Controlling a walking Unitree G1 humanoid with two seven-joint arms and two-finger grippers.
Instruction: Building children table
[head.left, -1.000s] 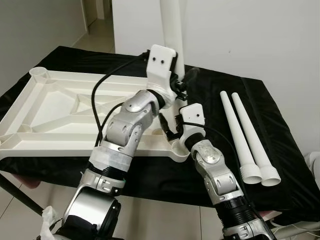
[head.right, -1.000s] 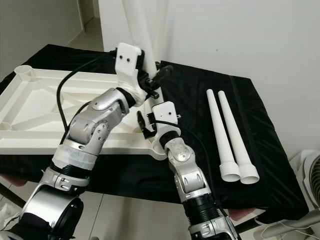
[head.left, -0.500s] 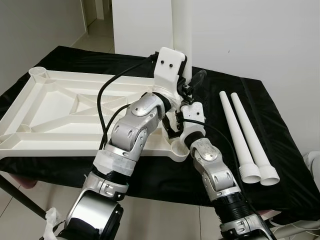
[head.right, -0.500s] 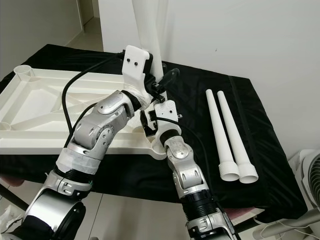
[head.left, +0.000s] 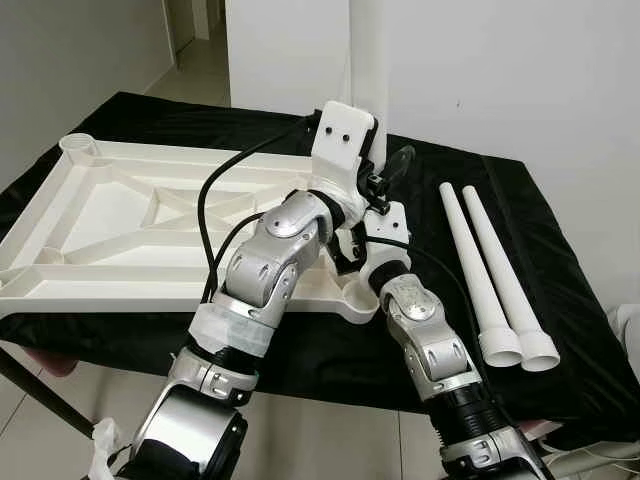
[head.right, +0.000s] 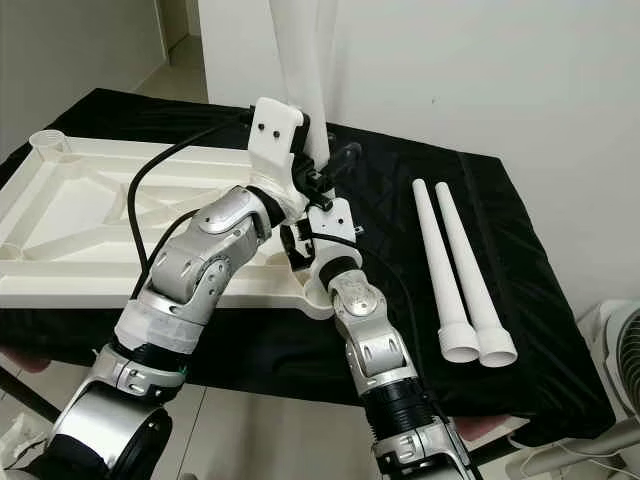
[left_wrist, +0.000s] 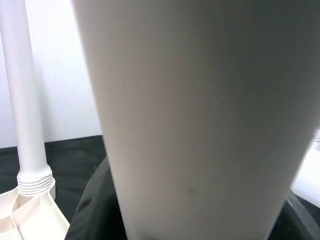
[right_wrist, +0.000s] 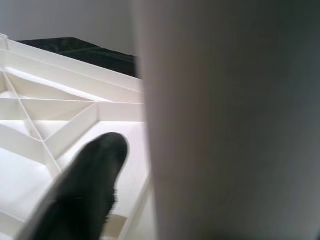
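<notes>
Black-draped bench bearing the inverted tabletop (head.left: 120, 215): an upright leg (head.right: 305, 70), long axis vertical, stands at the near right corner socket, the left gripper (head.left: 378, 172) pinching it higher, the right gripper (head.right: 298, 240) lower, finger state indiscernible; two spare legs (head.left: 490, 270) lie rightward.

Parts count on the black-draped tabletop (head.left: 560, 300)

One white table panel (head.left: 110, 215) lying underside up; two loose legs (head.left: 495, 275); one leg upright (head.right: 305, 60) at its corner; another fitted leg (left_wrist: 25, 115).

Upright leg (head.right: 300, 60) cut off at top edge; socket end hidden behind both arms; right gripper (head.left: 352, 250) fingertips obscured.
</notes>
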